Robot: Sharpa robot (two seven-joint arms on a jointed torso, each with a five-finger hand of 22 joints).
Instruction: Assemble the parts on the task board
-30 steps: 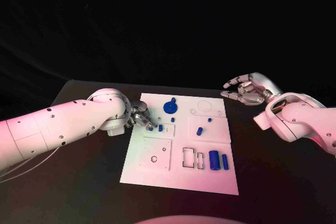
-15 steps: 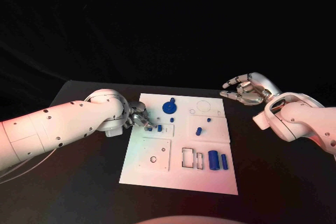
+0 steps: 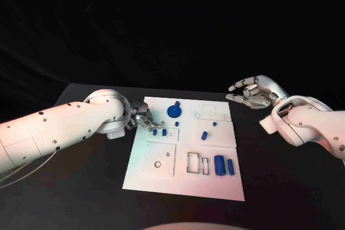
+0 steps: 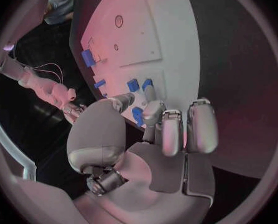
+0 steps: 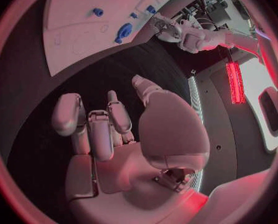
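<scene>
On the black table [image 3: 86,190] sits the board [image 3: 154,177], and we count blue parts spread over it. Near the far edge a round part [image 3: 174,110] with a small peg beside it looks seated. Two small blocks [image 3: 159,132] lie at the left side, just by our left hand [image 3: 141,119]. One short piece [image 3: 205,135] lies tilted mid-board, loose as far as we can judge. Two cylinders [image 3: 224,165] rest side by side near the rectangular slots [image 3: 196,161], which stand unfilled. A round hole [image 3: 157,164] in the near-left plate is also open.

Left hand hovers at the board's left edge, fingertips [image 4: 152,109] down among the small blocks; whether it pinches one we cannot tell, since the fingers hide the contact. Right hand [image 3: 251,93] hangs well off the board's far right corner, fingers apart, holding nothing.

Our judgement: the task is early to midway. Slots and hole remain to be filled, and several parts are unplaced.
</scene>
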